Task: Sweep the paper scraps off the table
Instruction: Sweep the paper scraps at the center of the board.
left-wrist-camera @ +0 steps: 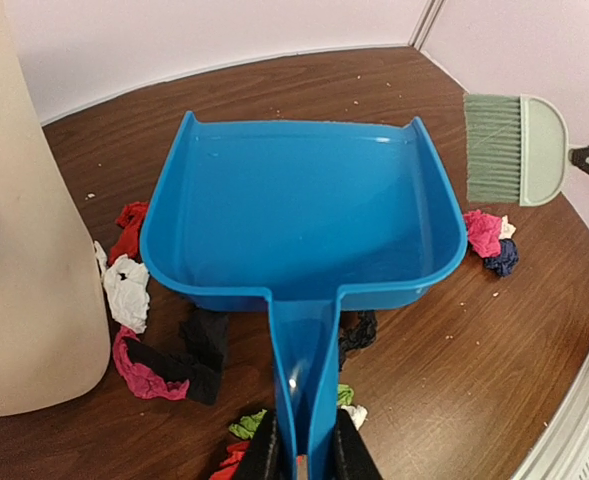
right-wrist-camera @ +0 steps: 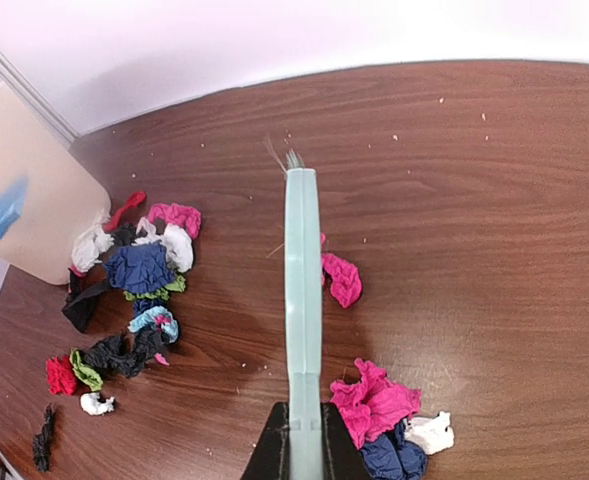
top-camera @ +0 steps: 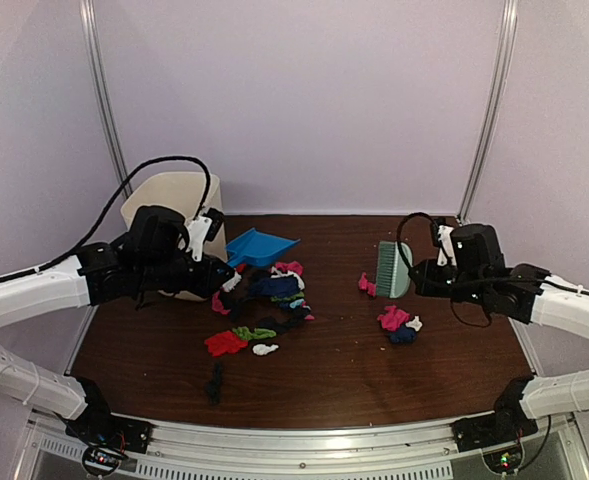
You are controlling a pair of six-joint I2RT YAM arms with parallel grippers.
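The left pincer (left-wrist-camera: 304,455) is clamped shut on the handle of the blue dustpan (left-wrist-camera: 294,210), whose open mouth faces away from the wrist; whether its front lip touches the surface (top-camera: 454,375) I cannot tell. The right pincer (right-wrist-camera: 304,448) is closed around the handle of the pale green brush (right-wrist-camera: 302,270), which its wrist camera sees edge-on, bristles at the far end. Most of the paper scraps (top-camera: 274,290) lie in a loose heap left of centre, just beside the dustpan and near the beige bin (top-camera: 174,200), with some tucked under the pan's handle. Red, green and white bits sit just in front of that heap, and a black strip lies nearer the front rail. One pink scrap rests just beside the brush. A small clump of pink, dark blue and white sits near the right arm
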